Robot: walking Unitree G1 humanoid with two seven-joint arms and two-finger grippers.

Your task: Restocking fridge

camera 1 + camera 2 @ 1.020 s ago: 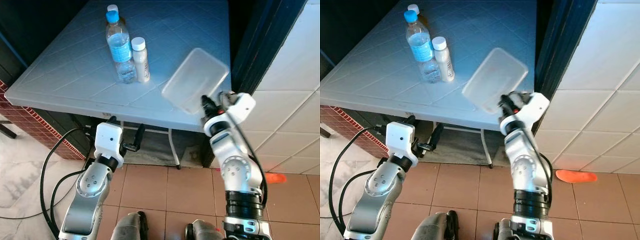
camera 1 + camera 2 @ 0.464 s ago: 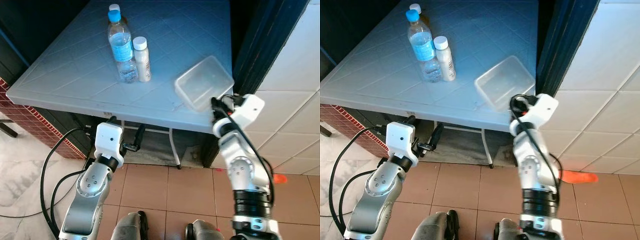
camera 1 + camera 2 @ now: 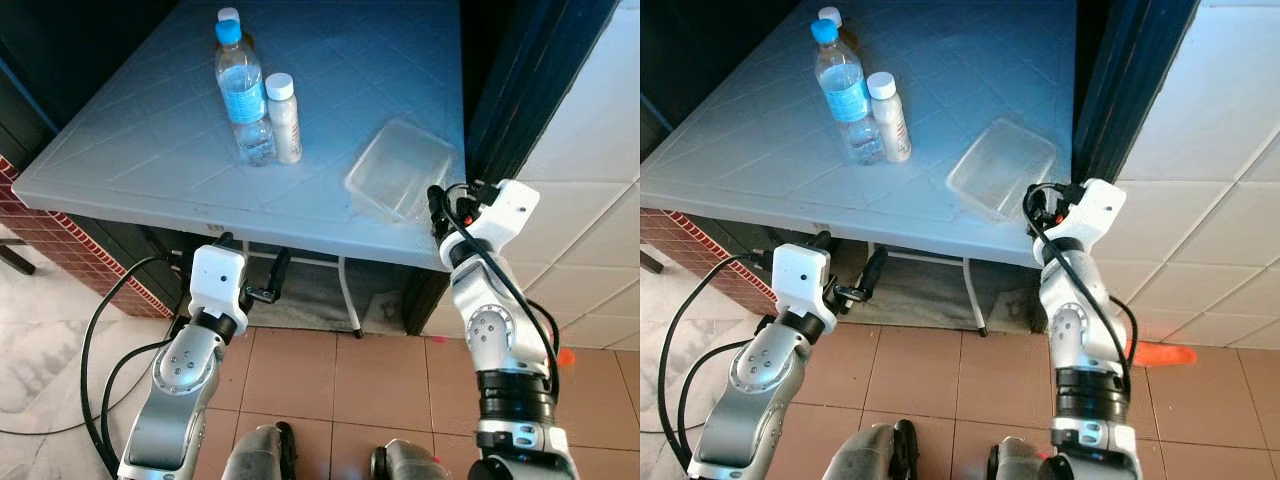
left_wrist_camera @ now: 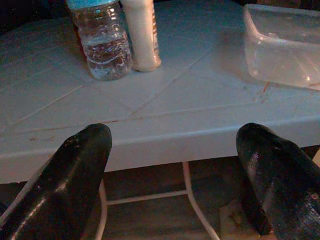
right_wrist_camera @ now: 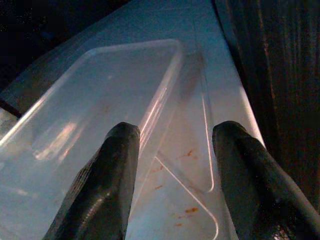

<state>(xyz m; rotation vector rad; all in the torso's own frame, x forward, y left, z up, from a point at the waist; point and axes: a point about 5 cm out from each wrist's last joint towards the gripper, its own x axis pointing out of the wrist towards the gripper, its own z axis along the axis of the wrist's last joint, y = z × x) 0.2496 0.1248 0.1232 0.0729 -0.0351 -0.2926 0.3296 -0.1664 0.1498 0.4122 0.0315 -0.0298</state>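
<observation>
Right pincer [image 5: 172, 165] open, fingers apart at the near edge of the clear plastic container [image 3: 401, 168], which lies flat on the light blue bench [image 3: 150, 150] just ahead. Left pincer [image 4: 175, 165] open below bench edge; water bottle [image 3: 238, 95] and small white bottle [image 3: 283, 118] well ahead.

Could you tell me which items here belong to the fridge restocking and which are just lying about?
For the job:
clear plastic container
water bottle
small white bottle
white-capped bottle behind them

Lying about:
black cable
orange object on the floor
</observation>
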